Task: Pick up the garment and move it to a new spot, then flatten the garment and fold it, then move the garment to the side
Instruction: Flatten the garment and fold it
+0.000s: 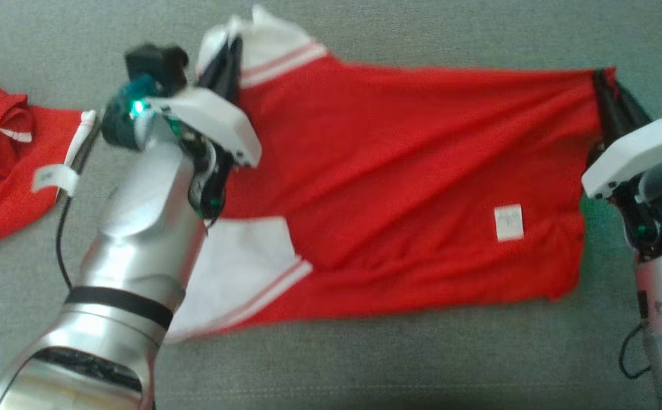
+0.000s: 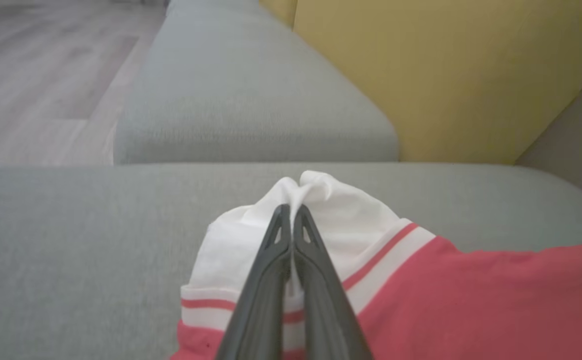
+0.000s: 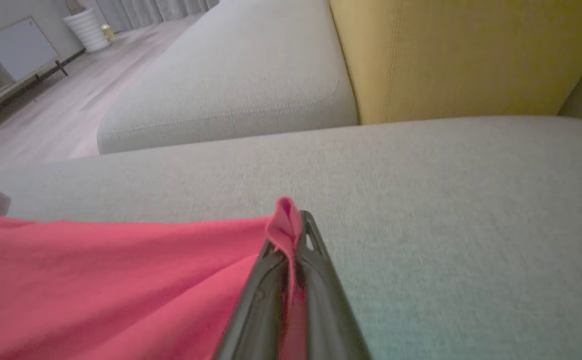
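A red garment (image 1: 399, 188) with white, red-striped sleeves lies spread across the grey cushion (image 1: 365, 364). My left gripper (image 1: 229, 54) is shut on the far white sleeve (image 2: 331, 210), its fingers (image 2: 270, 280) pinching a bunch of white cloth. My right gripper (image 1: 607, 94) is shut on the garment's far right hem corner; a red fold (image 3: 284, 225) sticks up between its fingers (image 3: 321, 295). The near white sleeve (image 1: 239, 273) lies flat by my left forearm. A white label (image 1: 508, 222) shows on the red cloth near the right edge.
A second red garment (image 1: 0, 165) lies crumpled at the left edge of the cushion. A yellow back cushion (image 2: 446, 75) stands beyond, with another grey seat cushion (image 2: 250, 90) and wooden floor (image 2: 35, 75) past it.
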`<state>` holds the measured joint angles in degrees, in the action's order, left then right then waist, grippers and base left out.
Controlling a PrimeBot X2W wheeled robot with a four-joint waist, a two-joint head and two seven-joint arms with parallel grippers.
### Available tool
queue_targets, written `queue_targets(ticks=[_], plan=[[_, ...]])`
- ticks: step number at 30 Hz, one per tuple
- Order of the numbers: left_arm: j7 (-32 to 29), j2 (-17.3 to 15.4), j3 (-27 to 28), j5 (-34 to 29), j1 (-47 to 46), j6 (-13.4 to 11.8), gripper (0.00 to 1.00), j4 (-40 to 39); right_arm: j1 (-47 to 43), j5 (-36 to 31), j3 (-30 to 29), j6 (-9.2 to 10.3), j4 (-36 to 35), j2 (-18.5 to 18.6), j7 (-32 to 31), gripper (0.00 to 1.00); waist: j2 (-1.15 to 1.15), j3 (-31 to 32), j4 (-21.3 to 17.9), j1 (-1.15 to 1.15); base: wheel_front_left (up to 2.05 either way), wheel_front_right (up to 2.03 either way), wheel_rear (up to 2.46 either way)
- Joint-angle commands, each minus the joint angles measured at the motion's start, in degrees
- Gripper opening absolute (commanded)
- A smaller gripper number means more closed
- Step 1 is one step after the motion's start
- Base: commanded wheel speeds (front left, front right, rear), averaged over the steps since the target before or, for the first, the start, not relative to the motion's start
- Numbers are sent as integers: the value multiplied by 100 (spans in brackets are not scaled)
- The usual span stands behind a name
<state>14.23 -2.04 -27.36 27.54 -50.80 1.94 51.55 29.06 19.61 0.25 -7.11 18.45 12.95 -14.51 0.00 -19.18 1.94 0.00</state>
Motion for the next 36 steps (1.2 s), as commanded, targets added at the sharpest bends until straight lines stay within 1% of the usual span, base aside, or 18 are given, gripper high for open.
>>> queue_targets(ticks=[1, 4, 7, 13, 16, 18, 20, 23, 24, 25, 26, 27, 31, 34, 36], plan=[[74, -254, 279, -93, -107, -74, 0, -481, 157, 44, 62, -37, -183, 4, 177, 0, 0, 0, 18, 0, 0, 0, 0], [75, -316, 538, -223, 263, -141, 0, -1185, 181, 122, 136, -37, -102, 16, 382, 0, 0, 21, 22, 0, 0, 0, 0], [75, -336, 758, -333, 809, -165, 0, -1858, 41, 207, 264, -37, -41, 32, 451, 0, 0, 45, 4, 0, 0, 0, 0], [76, -327, 1061, -647, 2223, -249, 0, -3262, -598, 407, 407, -37, -47, 29, 521, 0, 0, 21, 7, 0, 0, 0, 0], [76, -297, 1194, -758, 2953, -323, 0, -3760, -902, 456, 452, -37, -42, -30, 591, 0, 0, -5, 19, 0, 0, 0, 0], [76, -266, 1245, -789, 3343, -320, 0, -3937, -1089, 495, 438, -37, -104, -85, 674, 0, 0, -27, 58, 0, 0, 0, 0], [76, -250, 1262, -789, 3506, -308, 0, -3977, -1170, 476, 436, -37, -144, -100, 713, 0, 0, -35, 61, 0, 0, 0, 0], [76, -209, 1280, -758, 3856, -285, 0, -3842, -1377, 422, 417, -37, -280, -176, 813, 0, 0, -50, 63, 0, 0, 0, 0], [76, -196, 1279, -712, 3919, -261, 13, -3729, -1429, 394, 403, -37, -319, -193, 829, 0, 0, -54, 62, 0, 0, 0, 0], [76, -185, 1274, -688, 3932, -229, 49, -3639, -1482, 378, 385, -37, -361, -219, 846, 13, 0, -55, 70, 0, 0, 0, 0], [76, -175, 1282, -672, 3920, -194, 100, -3592, -1535, 359, 369, -37, -403, -247, 855, 69, 0, -54, 76, 0, 0, 0, 0], [76, -168, 1264, -669, 3918, -166, 100, -3481, -1587, 298, 368, -37, -457, -258, 876, 100, 0, -50, 79, 0, 0, 0, 0], [76, -147, 1305, -722, 3863, -156, 100, -3317, -1817, 80, 394, -37, -804, -359, 1188, 100, 0, 25, 72, 0, 0, 0, 0], [76, -139, 1498, -858, 3950, -245, 100, -3591, -2059, -226, 416, -37, -1177, -404, 1543, 100, 0, 132, 56, 0, 0, 0, 0], [76, -135, 1678, -991, 4048, -317, 100, -3943, -2203, -481, 398, -37, -1450, -421, 1814, 100, 0, 208, 41, 0, 0, 0, 0]])
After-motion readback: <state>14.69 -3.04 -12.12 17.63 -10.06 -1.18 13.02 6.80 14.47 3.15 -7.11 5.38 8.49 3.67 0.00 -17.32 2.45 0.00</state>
